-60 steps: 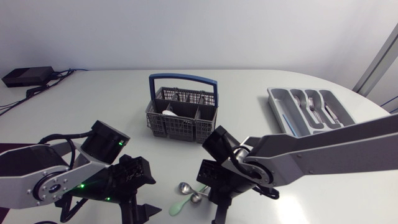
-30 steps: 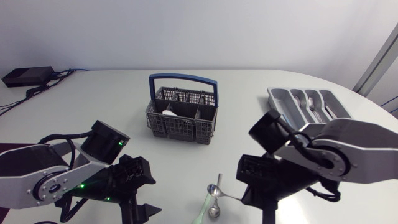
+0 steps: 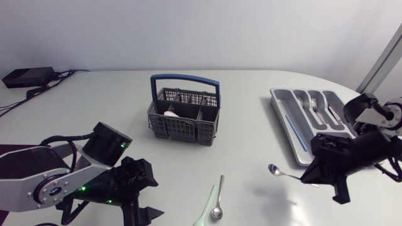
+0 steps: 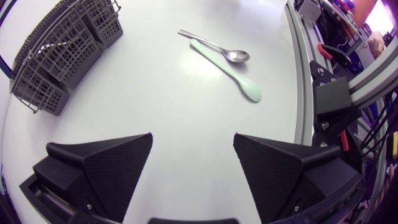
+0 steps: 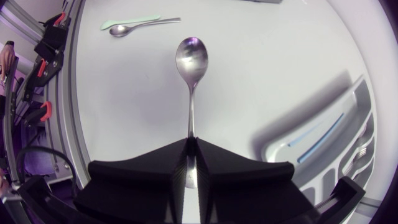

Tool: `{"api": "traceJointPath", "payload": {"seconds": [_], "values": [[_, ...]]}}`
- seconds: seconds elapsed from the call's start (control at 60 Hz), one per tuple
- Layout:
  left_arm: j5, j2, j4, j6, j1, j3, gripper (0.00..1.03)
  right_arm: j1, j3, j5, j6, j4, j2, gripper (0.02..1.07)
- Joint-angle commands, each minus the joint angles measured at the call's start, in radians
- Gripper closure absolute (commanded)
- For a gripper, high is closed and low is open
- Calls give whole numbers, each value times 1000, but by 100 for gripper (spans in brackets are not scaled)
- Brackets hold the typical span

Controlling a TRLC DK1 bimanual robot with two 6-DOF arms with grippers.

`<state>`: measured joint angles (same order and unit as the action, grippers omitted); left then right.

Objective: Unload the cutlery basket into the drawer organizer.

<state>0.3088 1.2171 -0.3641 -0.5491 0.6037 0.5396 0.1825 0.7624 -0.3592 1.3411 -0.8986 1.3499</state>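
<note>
My right gripper (image 3: 312,174) is shut on the handle of a metal spoon (image 3: 281,172), carried above the table just left of the grey drawer organizer (image 3: 280,100). In the right wrist view that spoon (image 5: 191,62) sticks straight out ahead of the shut fingers (image 5: 191,163). Forks and a blue-handled piece lie in the organizer's slots. The grey cutlery basket (image 3: 184,115) with a blue handle stands mid-table, something white inside. A second metal spoon (image 3: 218,199) and a pale green spoon (image 3: 205,211) lie together at the front. My left gripper (image 4: 193,155) stands open and empty over bare table, front left.
A black box (image 3: 26,76) with cables lies at the far left corner. The table's front edge runs close beyond the two loose spoons (image 4: 224,56).
My right arm has swung from the front middle to the right with one spoon, leaving the other spoon and the green one on the table. The left arm has stayed put.
</note>
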Motion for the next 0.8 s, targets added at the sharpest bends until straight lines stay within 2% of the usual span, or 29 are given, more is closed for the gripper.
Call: {"api": "traceJointPath", "payload": {"seconds": [0.0, 0.083, 0.3, 0.55, 0.783], "values": [[0, -5, 5, 14, 7, -3, 12, 117, 91, -15, 179, -34, 89, 101], [0, -4, 7, 14, 5, -4, 12, 233, 187, -15, 293, -66, 186, 101], [-5, 5, 7, 17, 13, 3, 12, 416, 371, 25, 544, -74, 388, 101], [-11, 15, 7, 25, 21, 13, 12, 528, 609, 43, 678, -71, 588, 101], [-17, 9, 10, 40, 30, 13, 12, 563, 663, 80, 768, 40, 672, 101]]}}
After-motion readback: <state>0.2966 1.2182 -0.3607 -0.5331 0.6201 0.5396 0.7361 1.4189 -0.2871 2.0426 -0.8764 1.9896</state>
